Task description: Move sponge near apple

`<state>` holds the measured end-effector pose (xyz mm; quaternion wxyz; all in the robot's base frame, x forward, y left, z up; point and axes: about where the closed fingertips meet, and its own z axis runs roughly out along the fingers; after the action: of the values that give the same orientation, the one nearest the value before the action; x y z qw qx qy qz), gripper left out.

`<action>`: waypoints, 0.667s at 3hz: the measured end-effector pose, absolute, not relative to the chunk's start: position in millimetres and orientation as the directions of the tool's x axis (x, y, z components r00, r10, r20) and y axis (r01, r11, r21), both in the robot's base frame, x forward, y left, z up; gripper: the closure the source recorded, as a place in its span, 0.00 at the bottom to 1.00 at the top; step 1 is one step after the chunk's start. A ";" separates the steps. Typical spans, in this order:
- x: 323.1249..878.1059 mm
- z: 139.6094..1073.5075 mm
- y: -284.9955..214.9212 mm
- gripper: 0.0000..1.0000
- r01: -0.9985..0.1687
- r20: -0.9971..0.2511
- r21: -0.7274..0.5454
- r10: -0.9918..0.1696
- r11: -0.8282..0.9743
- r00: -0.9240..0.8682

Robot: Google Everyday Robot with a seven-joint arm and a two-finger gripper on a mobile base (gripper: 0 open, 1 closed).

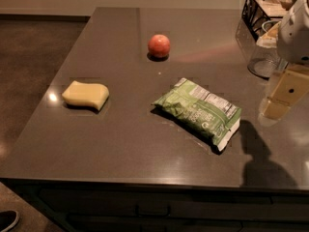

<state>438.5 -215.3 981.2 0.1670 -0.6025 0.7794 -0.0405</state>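
The gripper [281, 100] hung at the right edge of the view, above the dark counter [120, 149], with the white arm [297, 30] rising behind it. Whether it was released or clenched could not be told from this angle. It touched none of the things on the counter, and its shadow [260, 163] fell on the surface just below and in front of it.

The green snack bag [199, 112] lay nearest to the gripper, just to its left in the view, flat and turned at a slant. The apple [159, 46] sat farther off, beyond the bag and toward the back of the counter. The sponge [86, 95] lay farthest from the gripper, well across the counter near the left edge, flat on the surface. It was well apart from the apple and from the bag, and the bag lay between it and the gripper.

Behind the gripper, close to the arm, stood a clear glass jar [260, 57], and beyond that a black wire basket [263, 8] at the back corner of the counter. The tip of a dark shoe [8, 220] showed on the floor at the lower left corner.
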 end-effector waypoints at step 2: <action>442.9 982.7 -203.3 0.00 -0.936 -0.218 -0.245 -0.955 0.253 -0.201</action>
<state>442.9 -203.3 982.7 0.1635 -0.6104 0.7745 -0.0290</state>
